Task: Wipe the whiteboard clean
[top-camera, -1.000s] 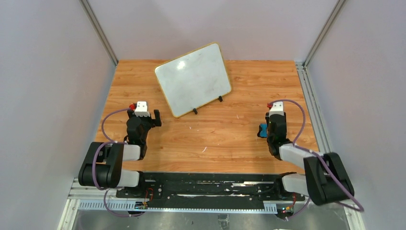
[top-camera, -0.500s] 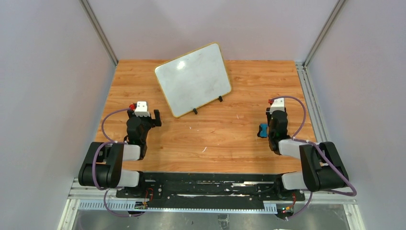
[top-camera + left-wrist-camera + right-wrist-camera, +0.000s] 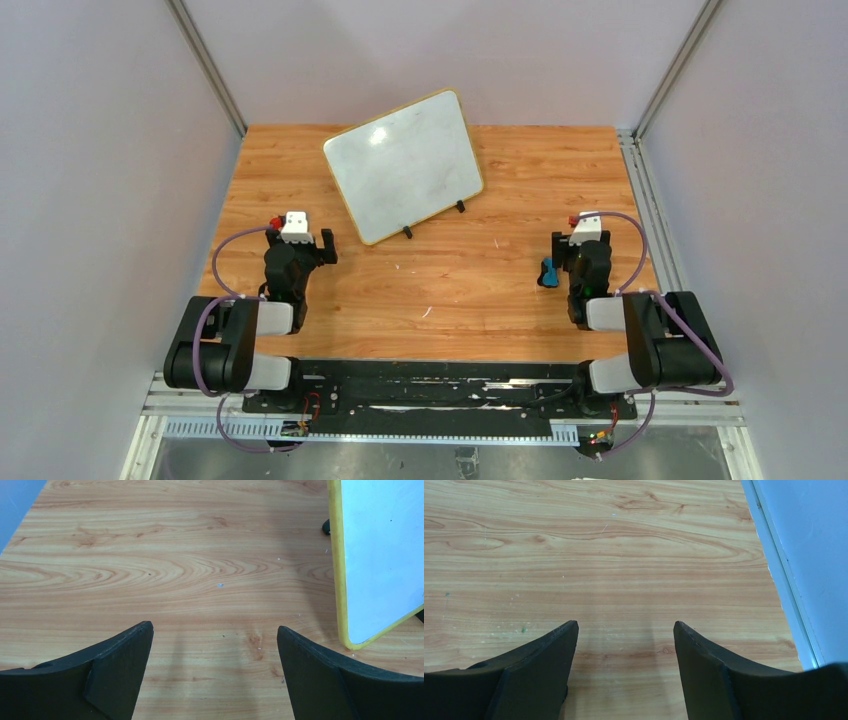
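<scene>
The whiteboard (image 3: 405,165) stands tilted at the back middle of the table, white with a yellow frame and two black feet, and its face shows no writing. Its near corner (image 3: 380,555) appears at the right of the left wrist view. My left gripper (image 3: 303,241) (image 3: 215,630) is open over bare wood, just left of the board's near corner. My right gripper (image 3: 581,250) (image 3: 625,625) is open near the right edge, with nothing between its fingers. A small blue eraser (image 3: 547,272) lies on the table just left of it, apart from the fingers.
The wooden table (image 3: 450,290) is walled on three sides by grey panels. A metal rail (image 3: 645,190) runs along the right edge, close to my right gripper. Both arm bases sit at the near edge.
My right gripper has opened; the blue eraser still lies on the table beside it. The right wrist shifted slightly right. The left arm has not moved.
</scene>
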You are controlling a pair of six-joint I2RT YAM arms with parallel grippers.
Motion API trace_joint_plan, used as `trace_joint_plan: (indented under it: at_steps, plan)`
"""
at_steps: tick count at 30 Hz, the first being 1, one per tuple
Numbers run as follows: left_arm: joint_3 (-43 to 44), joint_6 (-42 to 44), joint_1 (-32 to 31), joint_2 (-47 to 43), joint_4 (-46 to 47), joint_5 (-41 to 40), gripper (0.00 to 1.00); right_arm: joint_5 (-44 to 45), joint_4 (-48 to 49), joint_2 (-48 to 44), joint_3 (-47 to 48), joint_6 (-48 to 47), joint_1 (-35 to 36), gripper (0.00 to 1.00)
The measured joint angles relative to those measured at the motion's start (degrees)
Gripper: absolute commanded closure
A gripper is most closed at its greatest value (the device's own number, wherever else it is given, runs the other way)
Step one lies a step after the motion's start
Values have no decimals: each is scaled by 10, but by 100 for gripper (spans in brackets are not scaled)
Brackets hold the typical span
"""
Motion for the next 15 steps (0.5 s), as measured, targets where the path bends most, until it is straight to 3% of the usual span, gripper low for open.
trace_joint_plan:
  at_steps: [15]
  plan:
    - [0,0,0,0,0,0,2,-3,-3,-1,0,0,0,27]
